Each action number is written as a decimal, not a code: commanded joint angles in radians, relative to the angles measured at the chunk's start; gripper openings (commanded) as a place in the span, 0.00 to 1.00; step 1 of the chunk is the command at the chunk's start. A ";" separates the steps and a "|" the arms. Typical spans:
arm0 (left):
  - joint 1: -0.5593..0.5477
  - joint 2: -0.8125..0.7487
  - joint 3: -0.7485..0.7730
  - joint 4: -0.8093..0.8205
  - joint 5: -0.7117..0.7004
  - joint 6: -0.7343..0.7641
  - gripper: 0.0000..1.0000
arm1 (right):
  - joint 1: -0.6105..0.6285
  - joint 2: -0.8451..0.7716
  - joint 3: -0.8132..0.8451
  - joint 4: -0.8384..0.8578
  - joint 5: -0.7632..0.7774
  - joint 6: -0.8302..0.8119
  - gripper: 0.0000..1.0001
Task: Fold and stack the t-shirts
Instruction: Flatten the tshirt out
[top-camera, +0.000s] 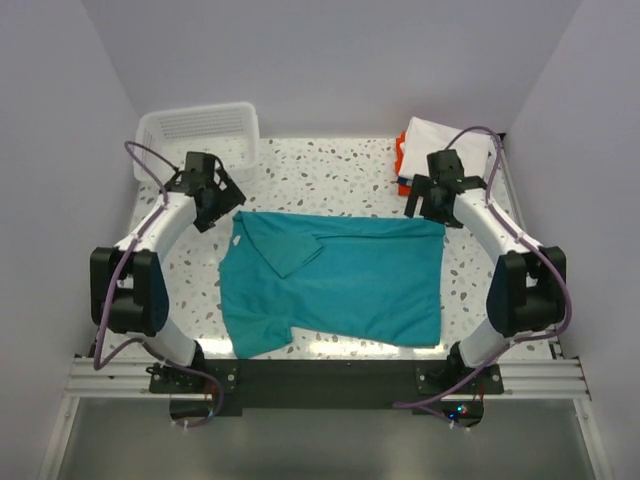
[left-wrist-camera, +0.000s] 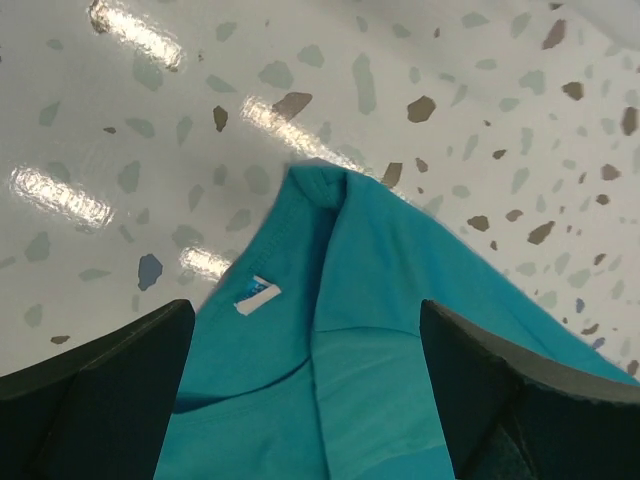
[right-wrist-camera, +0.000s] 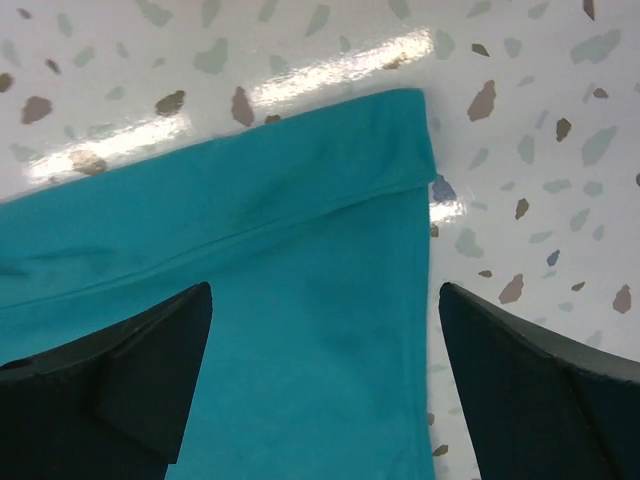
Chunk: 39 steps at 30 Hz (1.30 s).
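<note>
- Left end effector (left-wrist-camera: 307, 335) & right end effector (right-wrist-camera: 325, 300) were found released, nothing gripped.
- Plain teal cloth t-shirt (top-camera: 340, 285): fold could be undone if snagged during withdrawal.

Two matching arms in white and black, each trailed by a purple cable.

The left arm (top-camera: 170, 225) and the right arm (top-camera: 482, 225) have glossy white curved shells between bulky black joint housings (top-camera: 125, 290). A thin purple cable (top-camera: 480, 128) runs in loose loops along each. The left gripper (top-camera: 222, 205) and right gripper (top-camera: 428, 208) are black, angular heads. Close up, their fingers (left-wrist-camera: 100, 400) are matte black wedges with flat inner faces. Both bases sit on a black plate (top-camera: 320, 380) across a silver slotted aluminium rail (top-camera: 110, 375) at the near edge. Tiny blue and red lights (top-camera: 455, 410) glow beside the right base.
</note>
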 joint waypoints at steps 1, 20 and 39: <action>0.007 -0.192 -0.064 0.090 0.012 0.024 1.00 | 0.008 -0.126 0.014 0.066 -0.074 -0.011 0.99; -0.225 -0.376 -0.490 0.214 0.110 0.016 1.00 | 0.107 -0.430 -0.523 0.166 -0.395 0.045 0.99; -0.201 0.036 -0.280 0.249 0.081 0.040 1.00 | 0.060 0.068 -0.346 0.341 -0.326 0.084 0.99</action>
